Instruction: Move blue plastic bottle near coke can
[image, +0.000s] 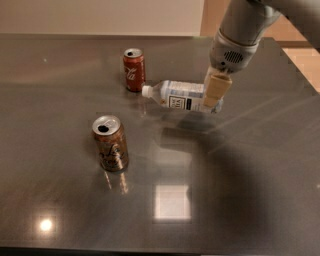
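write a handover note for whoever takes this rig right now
Gripper: shut on the base end of the small clear blue-tinted plastic bottle, held sideways above the dark table.
Its white cap points at the upright red coke can, close beside it.
The brown-gold can stands apart, nearer the camera.
Done: bottle lifted and near the coke can.
Left: set it down there, release.

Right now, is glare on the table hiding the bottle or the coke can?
Camera view: no. The square glare patch and bright spot lie on the table near its front edge; the bottle, its base in the gripper, and coke can show clearly.
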